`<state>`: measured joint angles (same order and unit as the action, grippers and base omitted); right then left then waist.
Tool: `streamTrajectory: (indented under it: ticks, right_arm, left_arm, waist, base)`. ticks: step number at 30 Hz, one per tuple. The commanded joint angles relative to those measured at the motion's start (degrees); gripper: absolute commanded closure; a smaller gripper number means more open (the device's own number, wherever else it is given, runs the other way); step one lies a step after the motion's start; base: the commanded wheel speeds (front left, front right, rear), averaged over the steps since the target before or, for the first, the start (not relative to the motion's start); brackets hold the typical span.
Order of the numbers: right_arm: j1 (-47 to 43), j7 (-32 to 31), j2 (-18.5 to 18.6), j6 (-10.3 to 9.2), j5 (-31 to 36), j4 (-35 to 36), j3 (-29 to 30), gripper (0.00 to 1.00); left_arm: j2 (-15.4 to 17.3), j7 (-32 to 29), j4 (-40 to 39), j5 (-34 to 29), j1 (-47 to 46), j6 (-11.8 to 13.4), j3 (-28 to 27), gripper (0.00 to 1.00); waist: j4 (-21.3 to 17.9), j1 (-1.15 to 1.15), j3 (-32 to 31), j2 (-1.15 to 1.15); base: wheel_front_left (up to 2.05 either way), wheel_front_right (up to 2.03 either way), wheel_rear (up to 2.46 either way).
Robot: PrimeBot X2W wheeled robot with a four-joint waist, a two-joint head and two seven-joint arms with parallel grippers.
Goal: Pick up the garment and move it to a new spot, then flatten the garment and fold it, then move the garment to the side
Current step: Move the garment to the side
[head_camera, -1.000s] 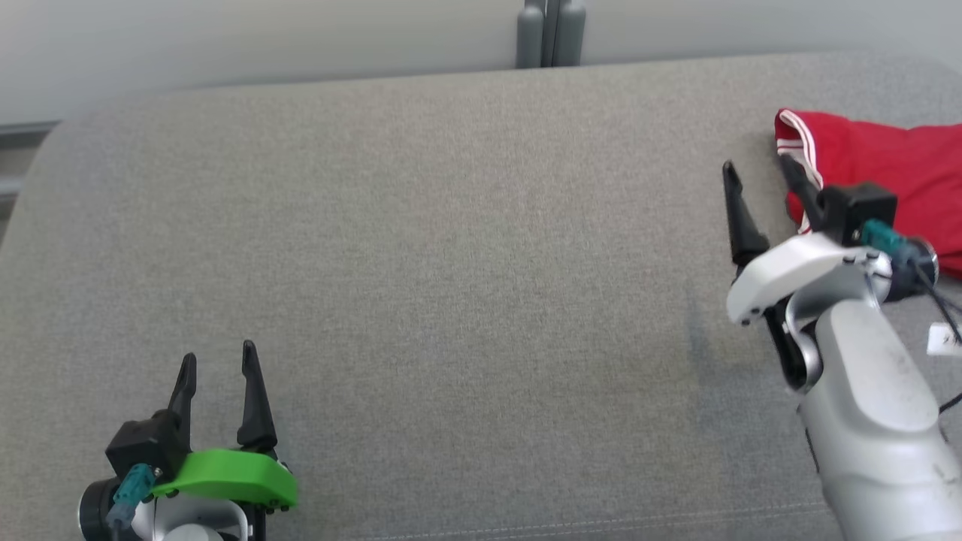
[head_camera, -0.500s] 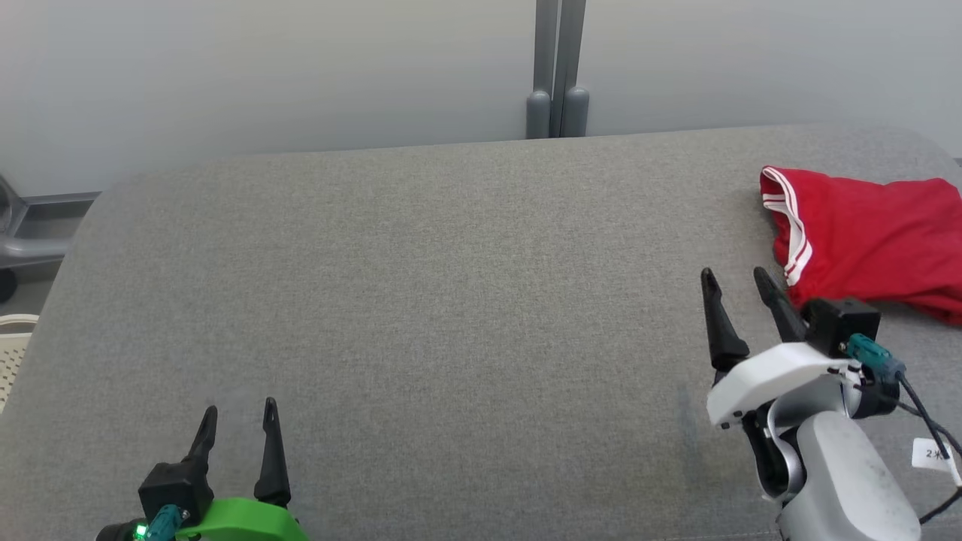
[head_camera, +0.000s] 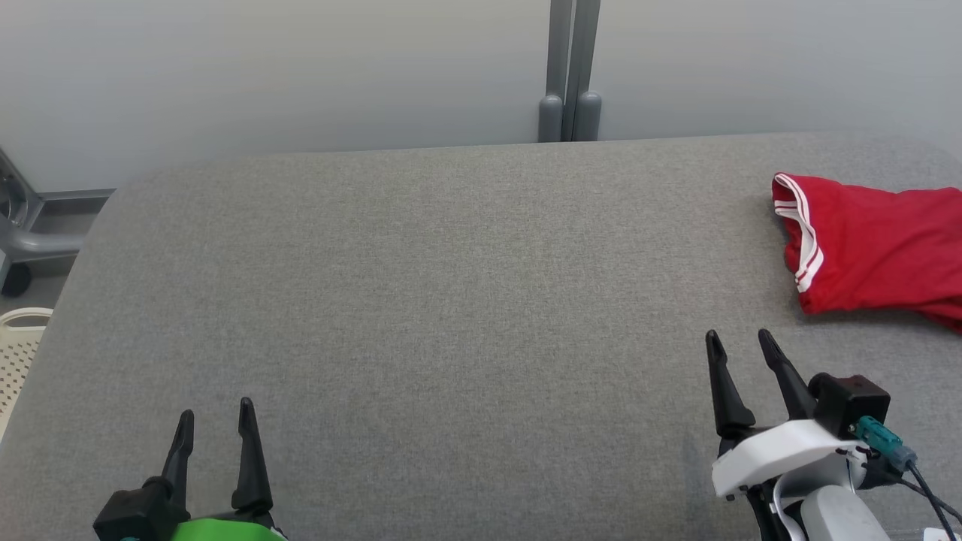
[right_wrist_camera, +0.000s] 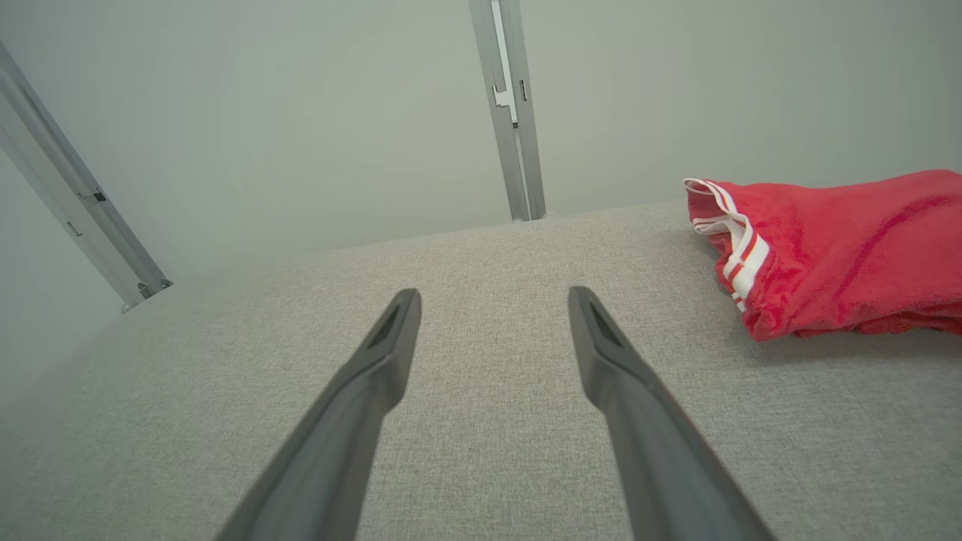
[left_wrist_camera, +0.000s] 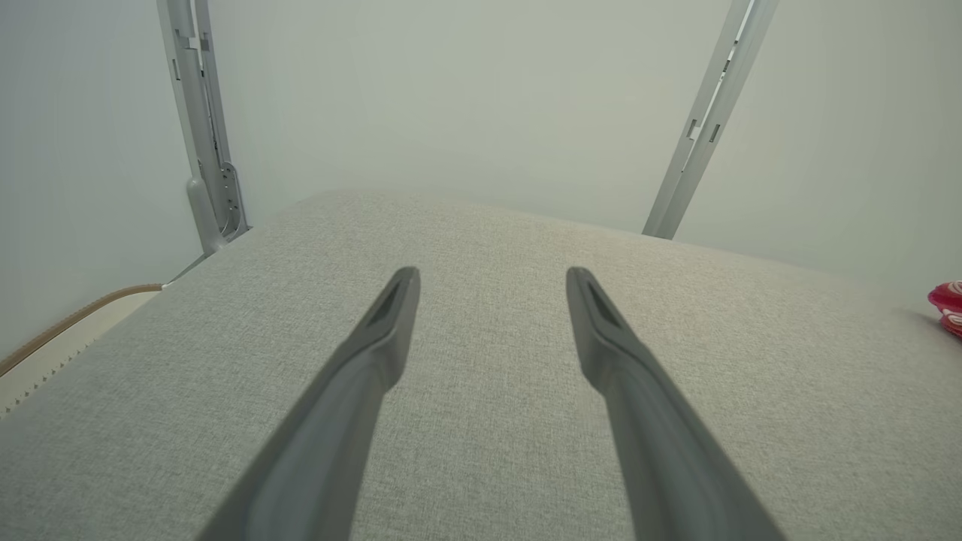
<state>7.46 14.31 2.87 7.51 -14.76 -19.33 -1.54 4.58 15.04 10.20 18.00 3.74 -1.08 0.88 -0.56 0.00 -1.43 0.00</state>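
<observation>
I count two grippers, one garment, one padded surface and one basket. The left gripper (head_camera: 216,408) hovers over the near left part of the grey upholstered surface (head_camera: 451,300). Its two dark fingers are spread wide and hold nothing. To its left, past the surface's rounded edge, stands a cream perforated basket (head_camera: 19,353). Further ahead on that side is a grey metal frame foot (head_camera: 34,240).

Ahead of this gripper and to its right, bare grey fabric runs to the far edge and across to the other arm. Behind the far edge is a pale wall (head_camera: 301,68), with one paired grey post (head_camera: 569,75) about midway between the two grippers.

The right gripper (head_camera: 738,335) hovers over the near right part of the surface. Its fingers are also wide apart and hold nothing.

The red garment (head_camera: 872,252) lies bunched ahead of this gripper and to its right, near it but not touching the fingertips. Its white-striped hem is the nearest part. The cloth sits close to the surface's far right corner and runs out of the head view on the right. From the left gripper it is well apart, far off to the right.
</observation>
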Motion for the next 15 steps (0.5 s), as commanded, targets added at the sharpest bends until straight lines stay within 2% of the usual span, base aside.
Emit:
streamTrajectory:
  ticks: [1, 9, 15]
  right_arm:
    - [-1.9, 0.6, 0.1, -0.06, 0.4, 0.8, 0.0, 0.00]
    - [-5.5, 0.9, 0.1, -0.06, 5.2, 4.5, 0.7, 0.00]
    - [-6.4, 0.9, 0.1, -0.06, 6.8, 5.6, 1.3, 0.00]
  left_arm:
    - [-0.5, 0.2, -0.8, -0.7, 1.7, -1.2, -0.6, 0.00]
    - [-1.2, 0.2, -1.8, -3.6, 3.1, -3.0, -1.4, 0.00]
    - [-1.5, 0.2, -1.3, -5.3, 3.9, -2.6, -1.3, 0.00]
  waist:
    - [0.2, 0.00, 0.0, 0.00]
    - [0.2, 0.00, 0.1, 0.00]
    - [0.1, 0.00, 0.3, 0.00]
  base:
    - [0.00, 0.00, 0.00]
    - [0.00, 0.00, 0.00]
    - [0.00, 0.00, 0.00]
